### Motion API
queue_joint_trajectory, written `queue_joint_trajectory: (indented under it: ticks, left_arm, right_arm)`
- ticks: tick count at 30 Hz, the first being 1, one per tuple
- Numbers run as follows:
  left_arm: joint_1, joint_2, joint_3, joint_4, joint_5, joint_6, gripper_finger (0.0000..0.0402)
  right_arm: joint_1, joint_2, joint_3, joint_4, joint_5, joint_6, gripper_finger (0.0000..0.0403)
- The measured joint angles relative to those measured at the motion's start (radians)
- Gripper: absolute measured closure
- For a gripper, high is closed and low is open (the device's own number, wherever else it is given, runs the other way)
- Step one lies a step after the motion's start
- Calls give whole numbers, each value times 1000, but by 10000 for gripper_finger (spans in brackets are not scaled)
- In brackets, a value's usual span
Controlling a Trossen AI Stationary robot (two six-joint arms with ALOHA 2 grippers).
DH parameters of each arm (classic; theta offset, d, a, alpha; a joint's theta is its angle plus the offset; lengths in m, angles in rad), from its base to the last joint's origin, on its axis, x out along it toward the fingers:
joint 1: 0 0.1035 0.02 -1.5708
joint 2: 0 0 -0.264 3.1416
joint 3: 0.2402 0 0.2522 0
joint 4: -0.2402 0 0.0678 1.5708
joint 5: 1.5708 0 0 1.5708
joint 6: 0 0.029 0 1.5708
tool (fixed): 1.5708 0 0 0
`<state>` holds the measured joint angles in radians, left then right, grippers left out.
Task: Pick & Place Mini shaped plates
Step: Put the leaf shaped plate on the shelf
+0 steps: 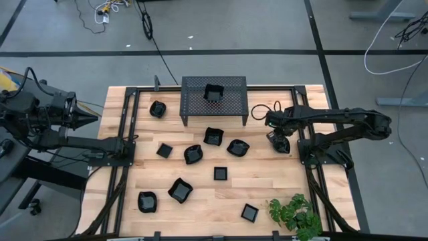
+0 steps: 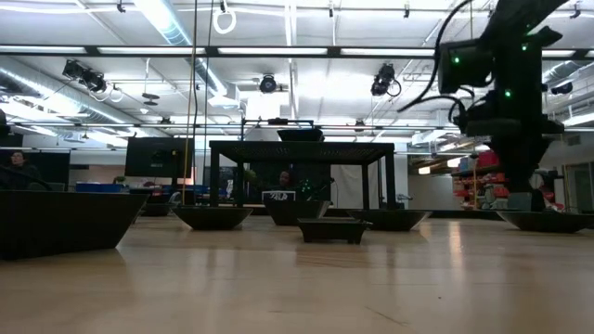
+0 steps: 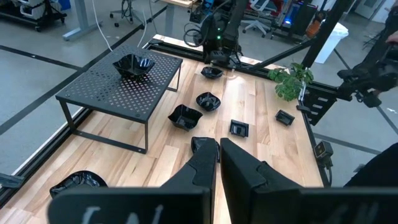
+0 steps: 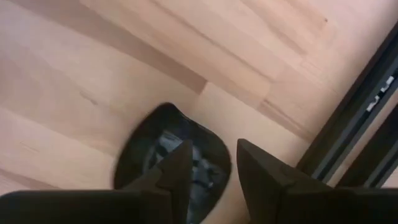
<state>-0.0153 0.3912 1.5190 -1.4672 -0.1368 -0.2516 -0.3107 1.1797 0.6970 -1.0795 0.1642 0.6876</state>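
The right tool [image 4: 208, 165] hovers above a mini shaped plate on the tabletop [image 4: 74, 81]. The left tool [image 3: 219, 152] waits off the tabletop's left edge, pressed together.

Seen level across a wooden table [image 2: 297, 278]: several shallow black dishes [image 2: 332, 229], a dark legged stand [image 2: 302, 148] behind them, and a robot arm [image 2: 506, 83] hanging at right.
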Motion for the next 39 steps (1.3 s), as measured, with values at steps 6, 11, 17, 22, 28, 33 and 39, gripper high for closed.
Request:
queue_joint_trajectory:
  ticks: [6,11,17,22,28,33,39]
  left_arm:
    - [0,0,0,0,0,0,376]
    - [0,0,0,0,0,0,376]
    - [0,0,0,0,0,0,376]
    - [0,0,0,0,0,0,376]
    - [0,0,0,0,0,0,376]
    - [0,0,0,0,0,0,376]
    - [0,0,0,0,0,0,376]
  right_arm:
    - [-59,3,-35,17,-28,-174,277]
    - [-108,14,-53,65,-73,-254,277]
    - [-145,14,-75,113,-104,-258,277]
    - [-157,14,-77,136,-105,-230,277]
    - [-92,14,-41,105,-147,6,277]
    - [45,14,-15,83,-159,125,277]
    - [228,14,-4,78,-149,193,277]
